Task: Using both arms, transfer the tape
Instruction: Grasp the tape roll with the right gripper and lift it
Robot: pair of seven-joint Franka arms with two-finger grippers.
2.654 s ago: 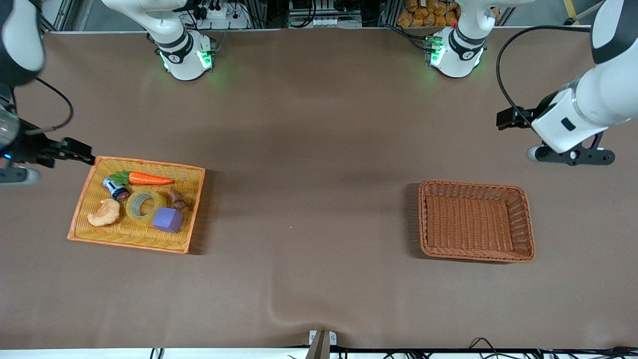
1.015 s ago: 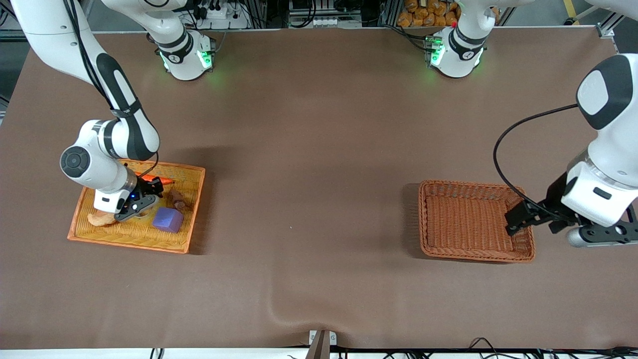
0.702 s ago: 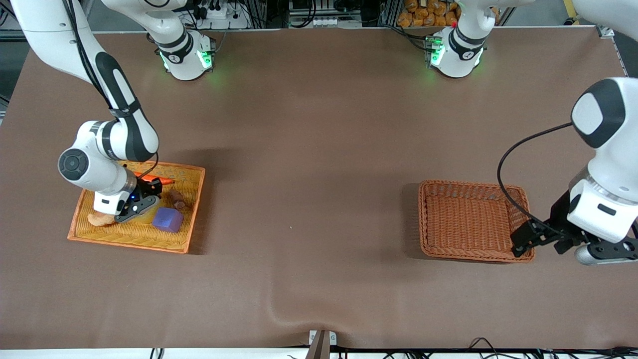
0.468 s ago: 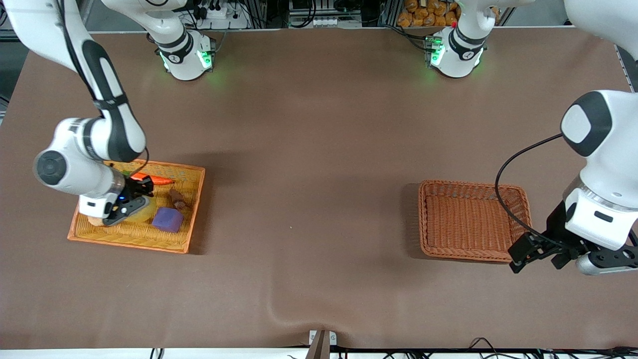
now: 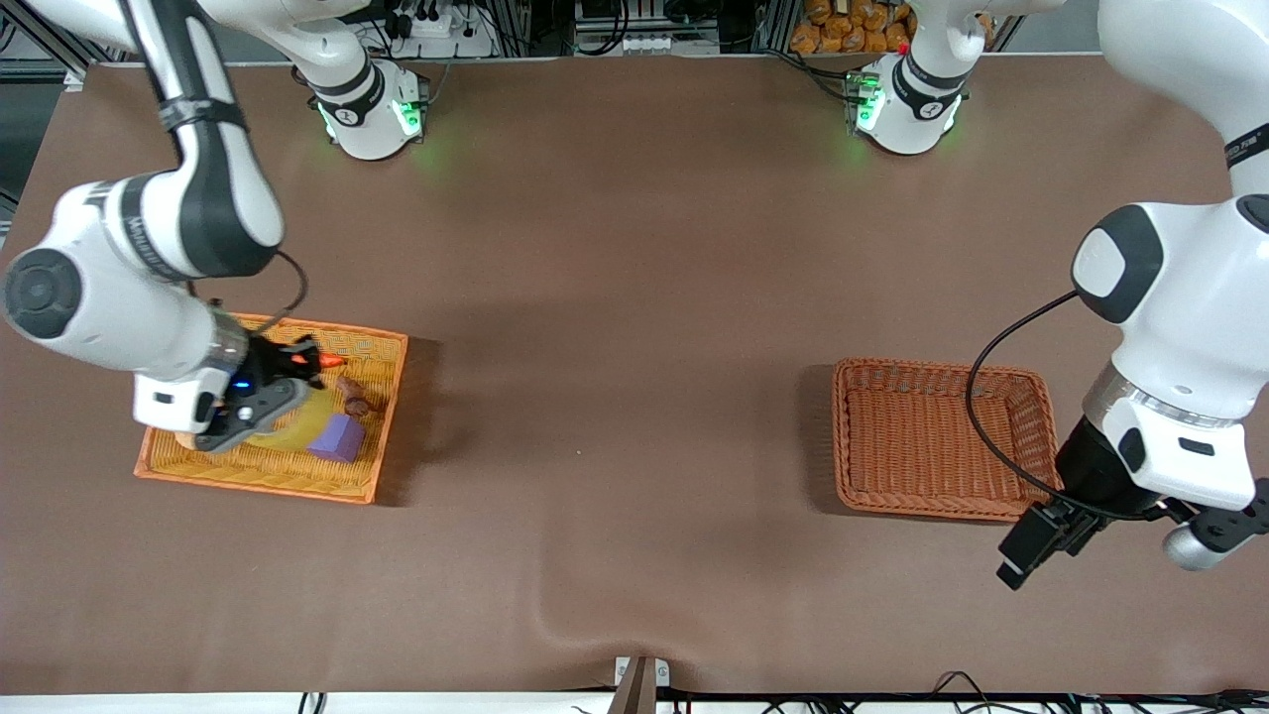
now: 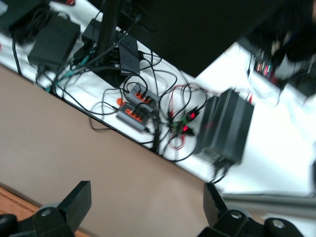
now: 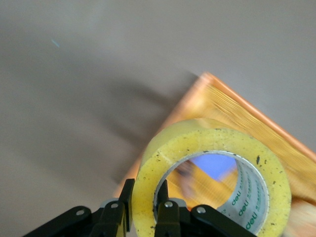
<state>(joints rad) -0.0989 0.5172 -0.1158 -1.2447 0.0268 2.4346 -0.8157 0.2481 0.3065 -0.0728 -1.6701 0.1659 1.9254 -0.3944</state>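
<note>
The tape [image 7: 207, 137], a yellow translucent ring with a grey-white core, hangs in my right gripper [image 7: 145, 190]. One finger is inside the core and one outside, shut on the ring's wall. In the front view the right gripper [image 5: 260, 402] holds the tape [image 5: 288, 421] a little above the yellow woven tray [image 5: 258, 486] at the right arm's end. My left gripper [image 6: 145, 207] is wide open and empty over bare table, beside the brown basket [image 5: 942, 508] and near the table's front edge. In the front view the left gripper [image 5: 1205, 521] is plainly seen below its wrist.
The tray still holds a purple cube [image 5: 335, 438], a carrot toy [image 5: 309, 359] and a small brown toy [image 5: 353, 399]. The brown basket holds nothing. Cables and power boxes [image 6: 222, 128] lie off the table's front edge.
My right gripper came down into the tray, shut on the tape and has lifted it. My left arm swung past the brown basket toward the front edge.
</note>
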